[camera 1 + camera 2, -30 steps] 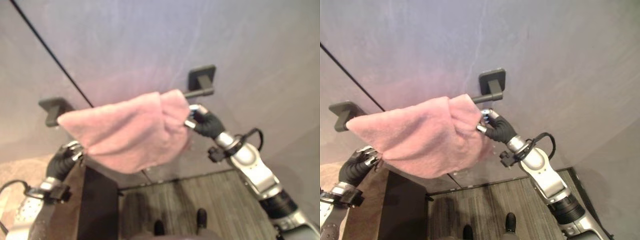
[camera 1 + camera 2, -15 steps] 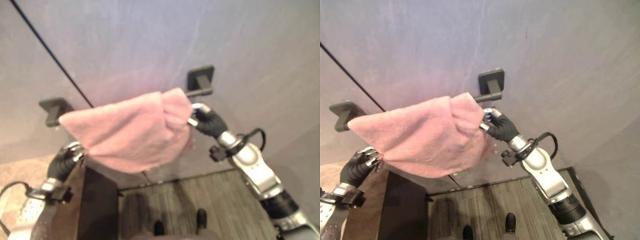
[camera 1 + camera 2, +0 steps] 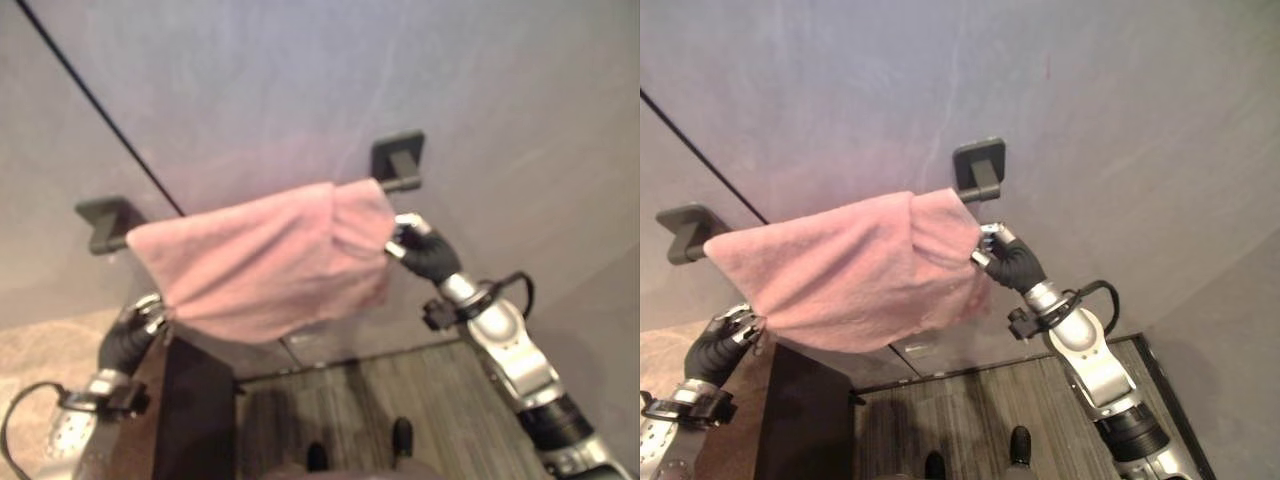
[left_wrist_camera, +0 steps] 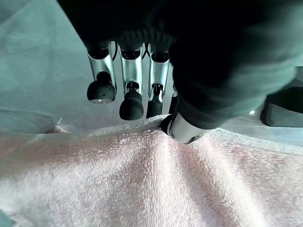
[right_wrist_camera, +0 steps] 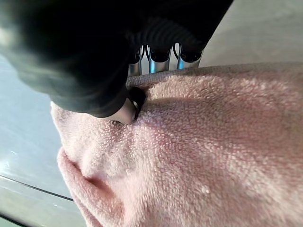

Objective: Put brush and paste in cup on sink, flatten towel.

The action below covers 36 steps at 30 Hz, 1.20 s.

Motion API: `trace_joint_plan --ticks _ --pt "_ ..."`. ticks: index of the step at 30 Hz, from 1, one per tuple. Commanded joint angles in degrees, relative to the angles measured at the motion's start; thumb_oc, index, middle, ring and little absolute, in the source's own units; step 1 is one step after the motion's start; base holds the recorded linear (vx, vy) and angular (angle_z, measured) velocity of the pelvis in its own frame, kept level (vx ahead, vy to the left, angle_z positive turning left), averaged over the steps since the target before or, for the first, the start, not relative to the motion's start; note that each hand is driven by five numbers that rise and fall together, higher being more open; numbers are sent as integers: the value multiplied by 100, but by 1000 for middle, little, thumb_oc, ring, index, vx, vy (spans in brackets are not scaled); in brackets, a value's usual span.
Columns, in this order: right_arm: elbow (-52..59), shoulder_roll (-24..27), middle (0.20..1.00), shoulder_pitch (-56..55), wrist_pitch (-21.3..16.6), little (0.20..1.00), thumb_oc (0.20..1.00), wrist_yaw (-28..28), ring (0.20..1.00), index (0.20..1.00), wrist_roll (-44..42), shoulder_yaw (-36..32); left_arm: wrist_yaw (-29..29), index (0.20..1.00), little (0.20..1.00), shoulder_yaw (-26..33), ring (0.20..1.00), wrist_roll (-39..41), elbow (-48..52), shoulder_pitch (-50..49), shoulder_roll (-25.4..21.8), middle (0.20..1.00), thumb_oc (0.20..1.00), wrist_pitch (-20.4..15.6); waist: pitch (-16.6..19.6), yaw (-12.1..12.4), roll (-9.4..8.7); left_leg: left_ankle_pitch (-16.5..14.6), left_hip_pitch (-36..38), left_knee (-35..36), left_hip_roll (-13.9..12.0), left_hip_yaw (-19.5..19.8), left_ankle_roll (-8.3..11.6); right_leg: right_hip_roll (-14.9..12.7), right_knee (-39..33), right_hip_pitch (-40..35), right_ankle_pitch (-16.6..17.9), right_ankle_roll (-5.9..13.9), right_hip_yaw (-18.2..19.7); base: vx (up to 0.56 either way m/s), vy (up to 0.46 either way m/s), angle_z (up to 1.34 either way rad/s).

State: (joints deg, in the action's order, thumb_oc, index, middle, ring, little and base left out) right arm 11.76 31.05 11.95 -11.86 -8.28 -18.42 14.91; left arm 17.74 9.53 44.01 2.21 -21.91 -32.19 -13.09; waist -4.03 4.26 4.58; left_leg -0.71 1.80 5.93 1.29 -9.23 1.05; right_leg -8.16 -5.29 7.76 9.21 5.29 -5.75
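Left hand point(image 3: 728, 335) sits at the lower left corner of the pink towel point(image 3: 850, 270), thumb and curled fingers point(image 4: 131, 101) pinching the cloth edge. Towel hangs over a dark wall-mounted bar point(image 3: 980, 190), spanning from the left bracket point(image 3: 680, 230) to just short of the right bracket point(image 3: 978, 163), with a fold near its right end. Right hand point(image 3: 1008, 260) pinches the towel's right edge just below the bar, thumb pressed into the cloth, fingers behind it.

pink towel point(image 3: 850, 265) | draped over wall bar point(image 3: 978, 193) | bunched, creased
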Motion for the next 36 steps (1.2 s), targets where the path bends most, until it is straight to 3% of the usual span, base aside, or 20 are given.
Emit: trace_joint_plan --ticks 1,14,15,16,17,21,27,36 --pt "241 -107 200 384 -443 200 200 245 200 200 112 -200 -69 200 200 217 200 48 -120 184 -370 200 200 -339 22 112 -142 -329 -42 -93 109 -162 -289 -344 29 -350 -290 326 -220 0 0 0" --pt "313 -146 200 1318 -511 200 200 301 200 200 176 123 -166 200 200 85 200 35 49 414 -268 200 200 -429 38 217 -153 -319 -39 -93 80 -151 -275 -327 29 -356 -305 294 -205 -1 -1 0" --pt "315 -154 200 1352 -508 200 200 315 200 200 196 134 -185 263 263 82 263 23 93 434 -270 263 263 -430 35 218 -153 -313 -47 -93 77 -139 -272 -326 29 -351 -301 293 -209 0 0 0" --pt "332 -157 247 1403 -505 247 247 311 247 247 192 153 -177 388 388 66 388 -5 82 454 -290 388 388 -440 33 217 -155 -305 -58 -93 71 -129 -266 -326 29 -348 -304 289 -219 0 0 0" --pt "335 -152 1000 1403 -493 1000 1000 334 1000 1000 235 142 -205 1000 1000 85 1000 -76 78 419 -282 1000 1000 -442 36 220 -158 -305 -68 -93 69 -115 -264 -328 29 -345 -306 284 -227 0 0 0" --pt "382 -66 1000 1367 -474 1000 1000 356 1000 1000 327 116 -306 1000 1000 154 1000 -179 57 432 -331 1000 1000 -453 30 212 -163 -287 -99 -93 64 -117 -252 -322 29 -316 -294 282 -243 -9 -18 3" --pt "230 176 1000 908 -399 1000 1000 391 1000 1000 590 -230 -552 1000 1000 404 1000 -1009 -194 98 -571 1000 1000 -433 3 199 -148 -234 -181 -93 41 -91 -218 -310 29 -265 -278 286 -270 -9 -29 4" --pt "-769 433 1000 -121 -255 1000 1000 638 1000 1000 1024 -828 -552 1000 1000 -343 1000 -1419 -1620 390 -282 1000 1000 -201 39 -64 -160 -189 -262 -93 -39 -27 -134 -244 29 -280 -329 257 -363 -6 -59 3"
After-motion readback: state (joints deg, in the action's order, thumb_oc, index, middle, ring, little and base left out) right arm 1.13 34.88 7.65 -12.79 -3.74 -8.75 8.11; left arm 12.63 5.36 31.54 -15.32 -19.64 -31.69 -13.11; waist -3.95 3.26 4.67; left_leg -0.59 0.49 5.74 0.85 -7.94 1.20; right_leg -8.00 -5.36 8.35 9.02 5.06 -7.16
